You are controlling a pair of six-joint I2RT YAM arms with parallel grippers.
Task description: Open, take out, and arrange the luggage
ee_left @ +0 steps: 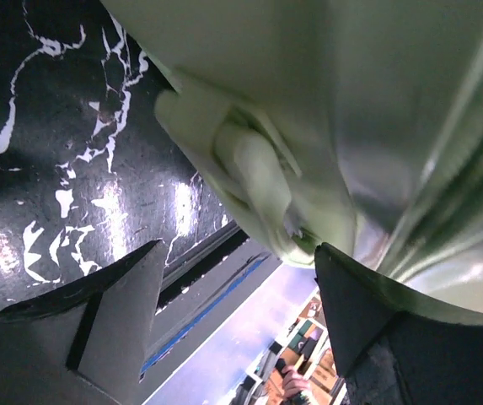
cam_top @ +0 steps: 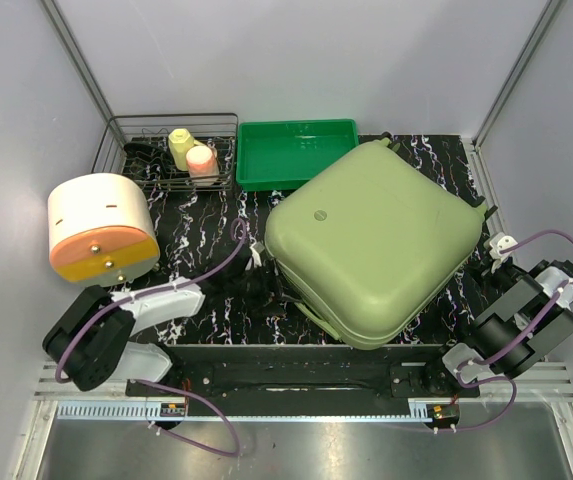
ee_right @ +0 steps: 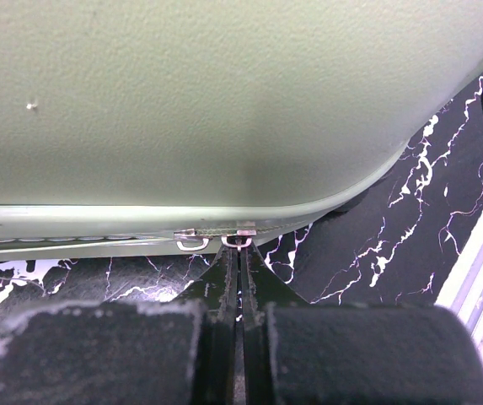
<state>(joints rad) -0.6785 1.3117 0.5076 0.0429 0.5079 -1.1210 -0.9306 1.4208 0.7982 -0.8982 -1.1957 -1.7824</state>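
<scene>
The luggage [cam_top: 371, 245] lies flat and zipped shut, centre-right on the black marble-look table [cam_top: 206, 215]. It's a hard shell, so I'd guess stiff, slick and bulky. No point pinching the body, go for the small bits. The right gripper [ee_right: 241, 253] has its fingers pressed together at the rim. Looks like they're nipping a zip pull [ee_right: 241, 240], though it's hard to be sure. The left gripper [ee_left: 237, 287] is spread wide, with the moulded side handle [ee_left: 258, 181] just ahead, untouched.
</scene>
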